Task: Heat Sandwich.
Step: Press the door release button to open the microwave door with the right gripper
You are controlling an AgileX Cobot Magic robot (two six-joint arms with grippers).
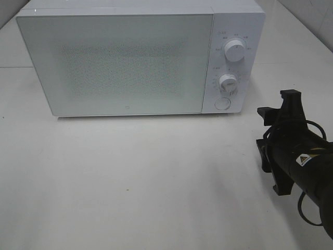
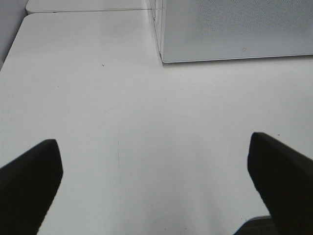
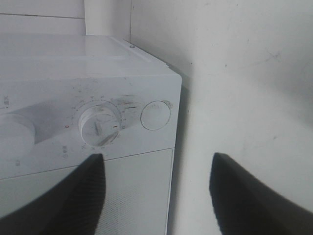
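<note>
Before the shut microwave (image 1: pixel 130 57), with left gripper (image 2: pixel 152 139) wide and right gripper (image 3: pixel 156 156) partly spread, both empty, expect a soft, light sandwich (unseen); pinch its crusts gently.

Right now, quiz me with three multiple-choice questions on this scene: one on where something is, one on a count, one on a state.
1. Where is the right gripper relative to the microwave?
A. just off its knob end
B. inside it
C. resting on top of it

2. How many knobs does the microwave have?
A. one
B. two
C. four

3. The microwave door is:
A. wide open
B. missing
C. shut

Answers: A, the gripper faces the knob end from the side. B, two knobs sit one above the other. C, the door lies flush with the front.
</note>
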